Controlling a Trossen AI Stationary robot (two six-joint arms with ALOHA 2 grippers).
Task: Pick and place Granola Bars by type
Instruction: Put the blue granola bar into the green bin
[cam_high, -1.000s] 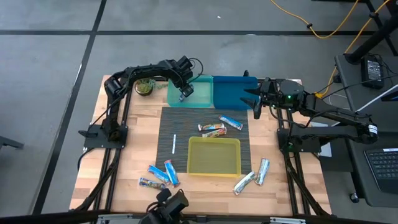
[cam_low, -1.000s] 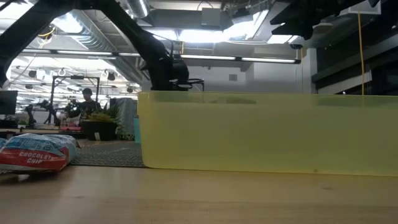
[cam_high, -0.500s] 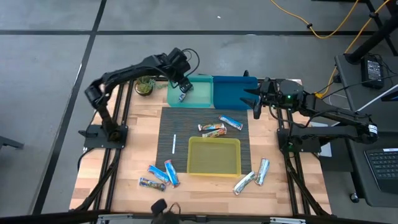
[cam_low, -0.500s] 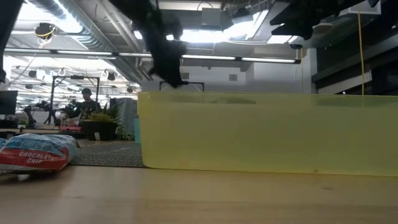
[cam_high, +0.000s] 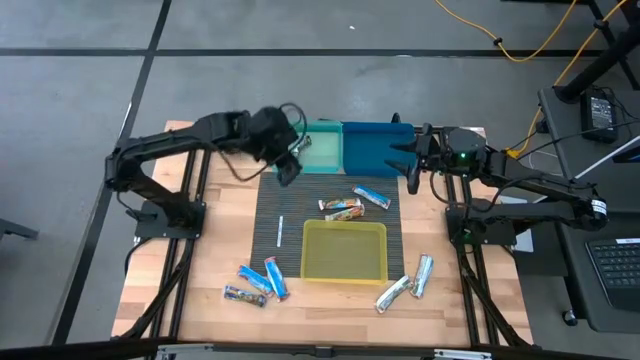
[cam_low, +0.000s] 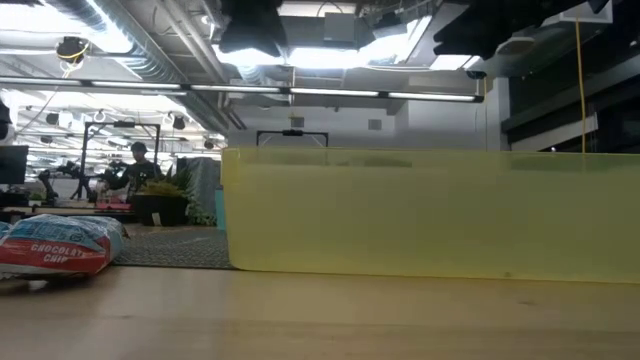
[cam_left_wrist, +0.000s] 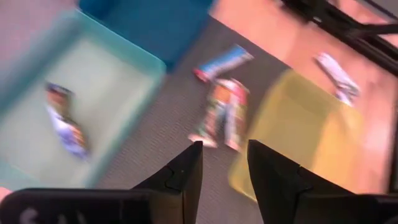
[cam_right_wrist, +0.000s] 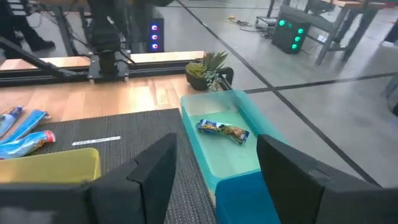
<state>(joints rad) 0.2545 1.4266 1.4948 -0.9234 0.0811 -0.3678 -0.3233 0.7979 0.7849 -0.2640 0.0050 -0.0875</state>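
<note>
The left gripper (cam_high: 285, 172) hangs empty, jaws a narrow gap apart, above the mat's far-left corner, just near of the teal bin (cam_high: 322, 160), where one multicoloured bar (cam_right_wrist: 224, 131) lies. Its nearest target, probably the orange-brown bar (cam_high: 343, 209), sits right and nearer, touching another like it and close to a blue bar (cam_high: 372, 197); a loose pinch could drag both or drop the wrong type. The right gripper (cam_high: 403, 153) waits half open over the blue bin (cam_high: 375, 146).
</note>
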